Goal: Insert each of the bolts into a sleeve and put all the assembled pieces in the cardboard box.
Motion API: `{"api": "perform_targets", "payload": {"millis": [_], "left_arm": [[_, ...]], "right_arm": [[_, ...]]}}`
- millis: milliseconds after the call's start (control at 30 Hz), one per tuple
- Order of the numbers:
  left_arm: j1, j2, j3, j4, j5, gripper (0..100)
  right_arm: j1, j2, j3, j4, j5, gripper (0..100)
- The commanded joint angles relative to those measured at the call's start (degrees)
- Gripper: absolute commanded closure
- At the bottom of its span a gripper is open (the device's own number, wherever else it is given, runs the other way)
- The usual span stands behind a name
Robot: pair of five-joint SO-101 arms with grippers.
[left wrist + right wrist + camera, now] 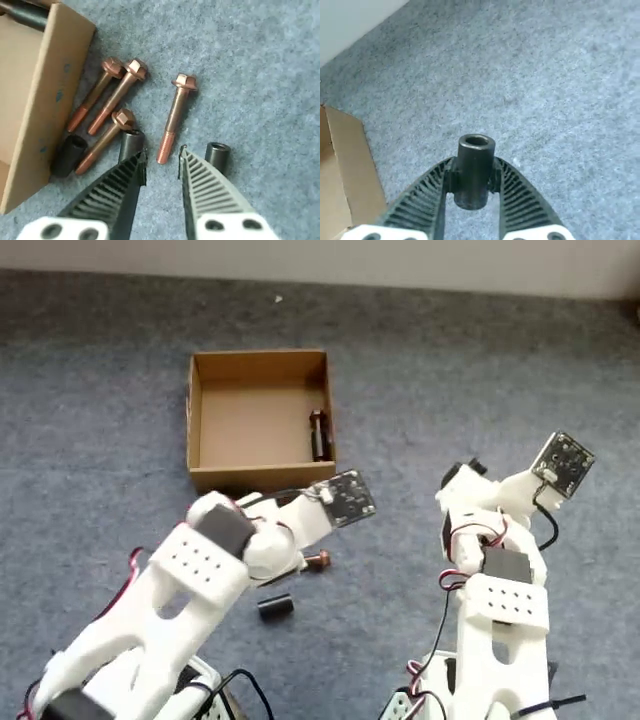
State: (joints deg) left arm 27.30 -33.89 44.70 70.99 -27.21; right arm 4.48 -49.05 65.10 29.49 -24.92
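Pinches a sleeve (475, 172) upright between the fingers of the right gripper (472, 164), above the carpet (545, 75), not far from the box (205, 420). Holds the left gripper (162, 159) spread, low over the threaded end of one bolt (175, 117). Has three more bolts (117, 97) lying beside the box wall, with three loose sleeves (217, 155) near them. Contains already one dark piece (319, 435) in the box, against its wall.

Lower left, left arm (190, 575) angles toward centre, left pincer (161, 156) slightly parted; lower right, right arm (505, 600) upright, right pincer (472, 170) gripping a sleeve (476, 150).
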Motion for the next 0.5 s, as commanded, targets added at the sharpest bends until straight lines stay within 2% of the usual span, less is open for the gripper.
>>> {"api": "perform_targets", "payload": {"millis": [0, 167, 467], "left_arm": [[1.01, 11.03, -2.86, -8.88, -1.14, 86], [2.15, 19.82, -2.95, -14.59, -1.23, 86], [3.21, 31.78, -9.36, -15.38, -1.05, 86]], "right_arm": [[0.66, -2.24, -0.92, -1.89, -0.53, 99.3], [0.66, -2.24, -0.92, -1.89, -0.53, 99.3], [0.66, -2.24, -0.84, -1.89, -0.53, 99.3]]}}
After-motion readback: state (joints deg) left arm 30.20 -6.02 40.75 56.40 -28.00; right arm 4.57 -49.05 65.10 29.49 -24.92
